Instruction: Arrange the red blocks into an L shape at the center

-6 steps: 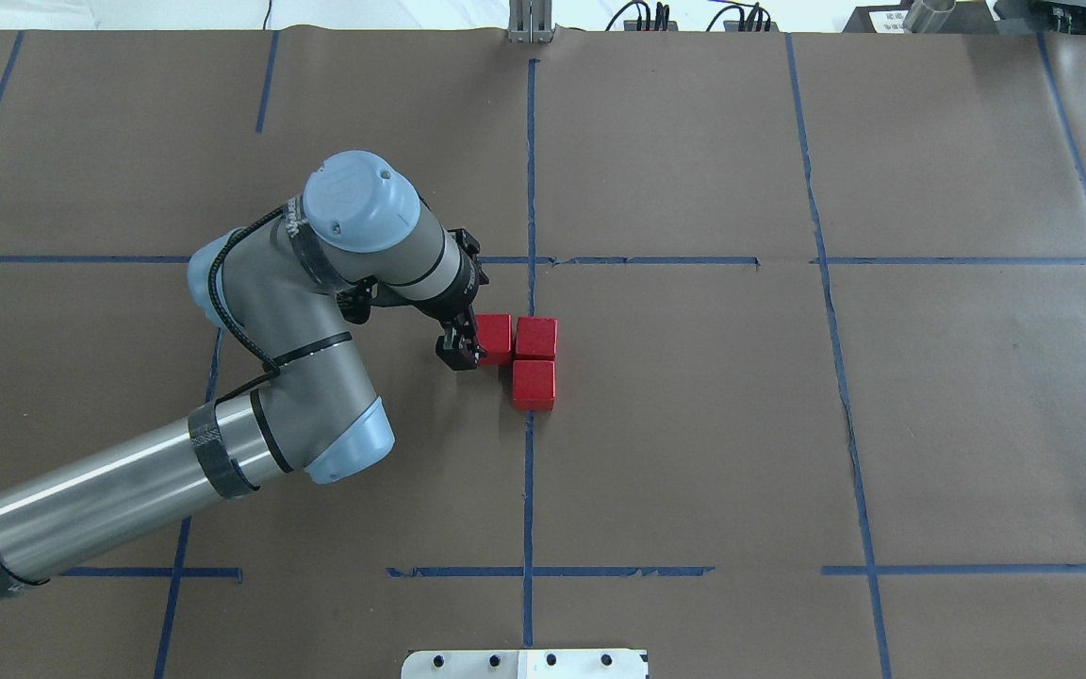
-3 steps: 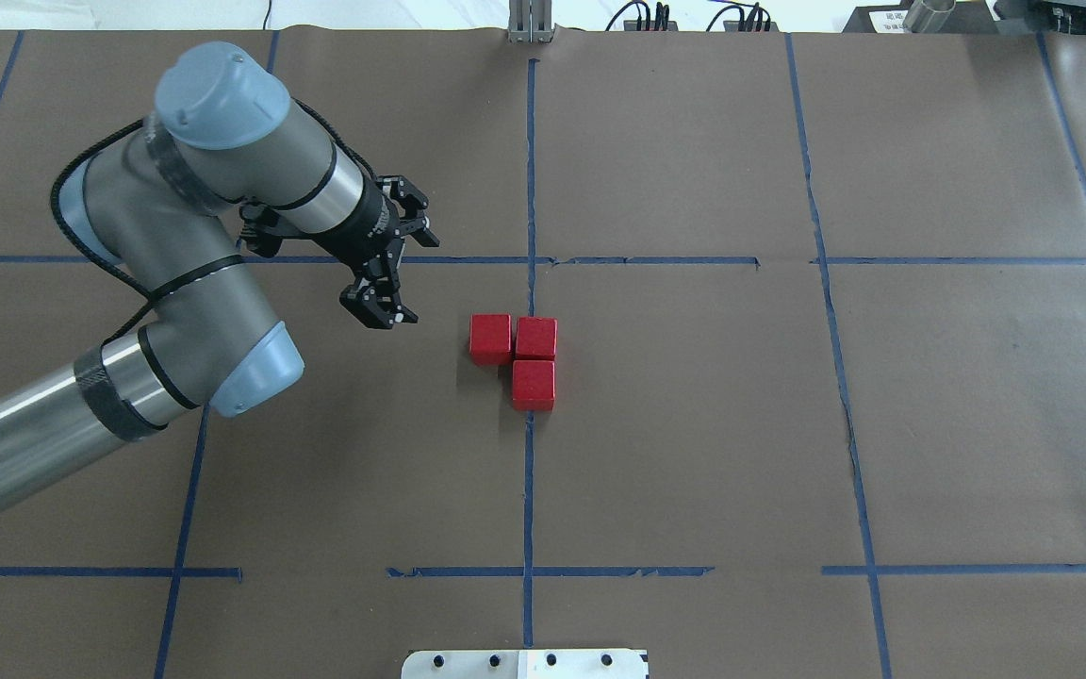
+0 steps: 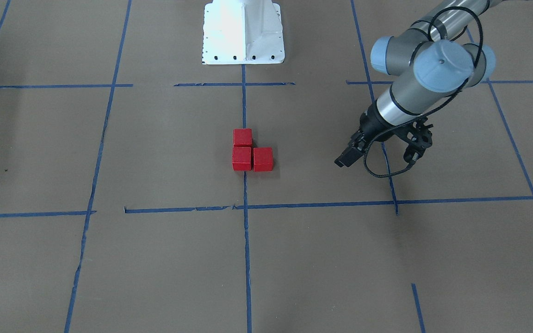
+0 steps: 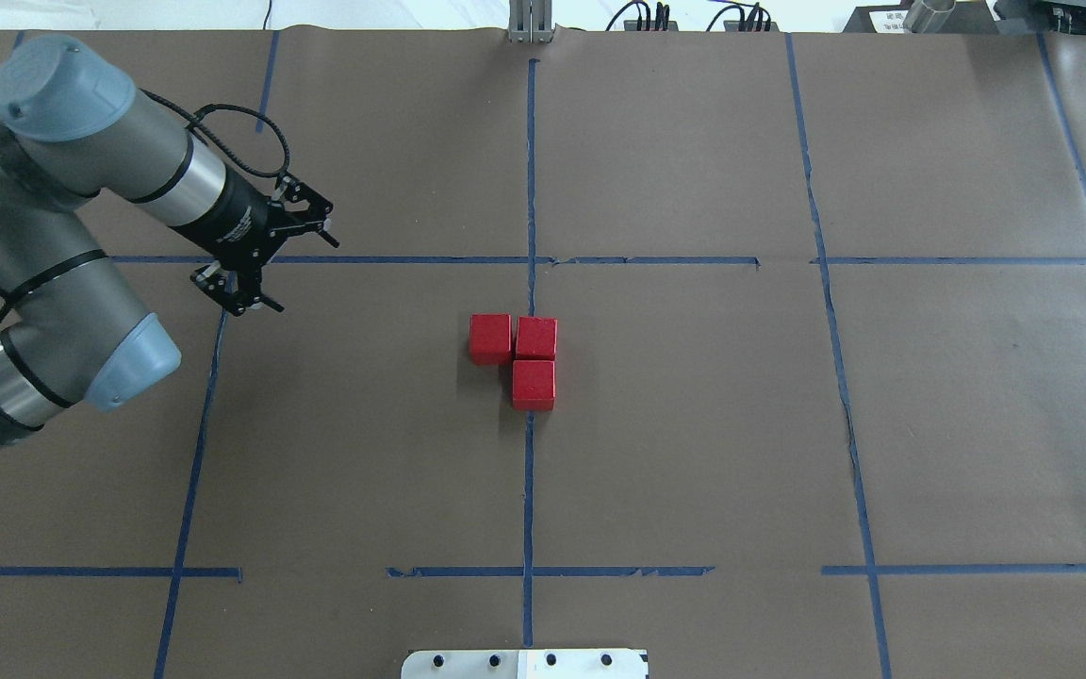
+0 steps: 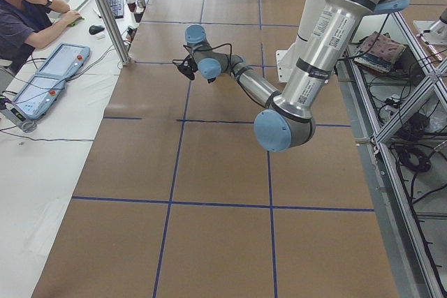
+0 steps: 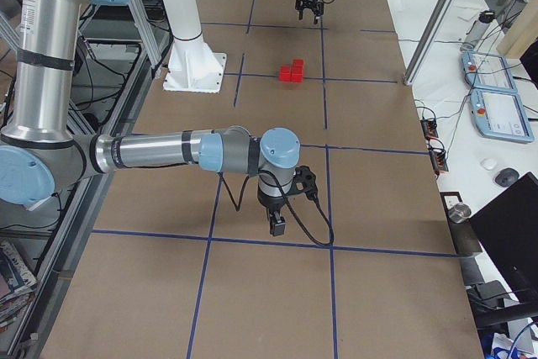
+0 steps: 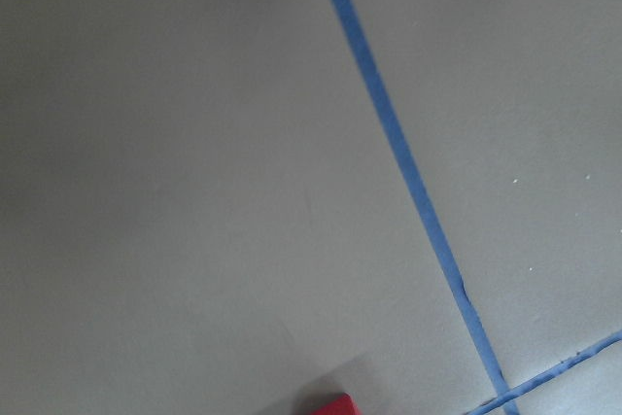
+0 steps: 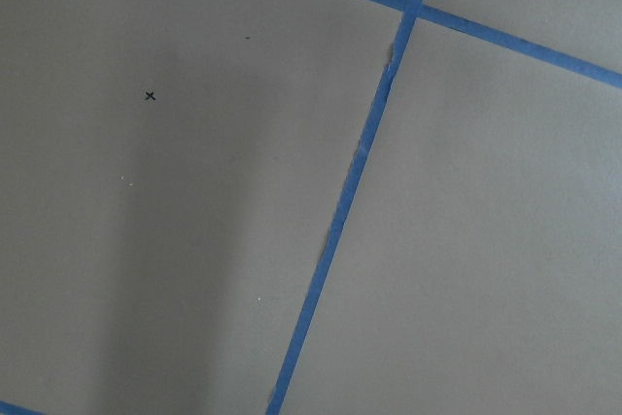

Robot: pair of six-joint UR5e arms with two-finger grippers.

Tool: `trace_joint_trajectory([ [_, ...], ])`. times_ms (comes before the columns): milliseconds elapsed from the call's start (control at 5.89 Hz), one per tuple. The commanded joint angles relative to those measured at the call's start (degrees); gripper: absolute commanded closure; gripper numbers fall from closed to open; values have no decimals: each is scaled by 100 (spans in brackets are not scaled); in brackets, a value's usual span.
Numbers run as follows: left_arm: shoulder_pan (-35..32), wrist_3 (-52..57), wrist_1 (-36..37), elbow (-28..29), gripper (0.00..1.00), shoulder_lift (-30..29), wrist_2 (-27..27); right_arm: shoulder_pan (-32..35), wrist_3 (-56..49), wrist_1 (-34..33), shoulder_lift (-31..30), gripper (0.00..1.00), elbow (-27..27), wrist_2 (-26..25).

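The red blocks (image 4: 535, 338) sit touching at the middle of the table (image 4: 694, 453), on the blue tape line (image 4: 530, 189). In the overhead view a corner cube has one neighbour at its 9 o'clock and one at its 6 o'clock. This makes an L with equal legs, so it has no long axis, and I judge the shape made. The left jaws hang well apart from the blocks at about 10 o'clock, spread open and empty. The right jaws are farther off and show only from the side, so I cannot tell their opening.
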Motion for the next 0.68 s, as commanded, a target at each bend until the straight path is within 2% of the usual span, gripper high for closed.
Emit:
trace_joint_trajectory([
  [0,-554,3686,18,-151,0,1238,-34,0,0,0,0,0,-23,-8],
  [170,-1228,5345,27,-55,0,1600,-330,0,0,0,0,0,-23,1],
  [340,-1931,7059,340,15,0,1986,-420,0,0,0,0,0,-23,1],
  [510,-2669,8685,1510,-97,0,2016,-430,0,0,0,9,0,-23,1],
])
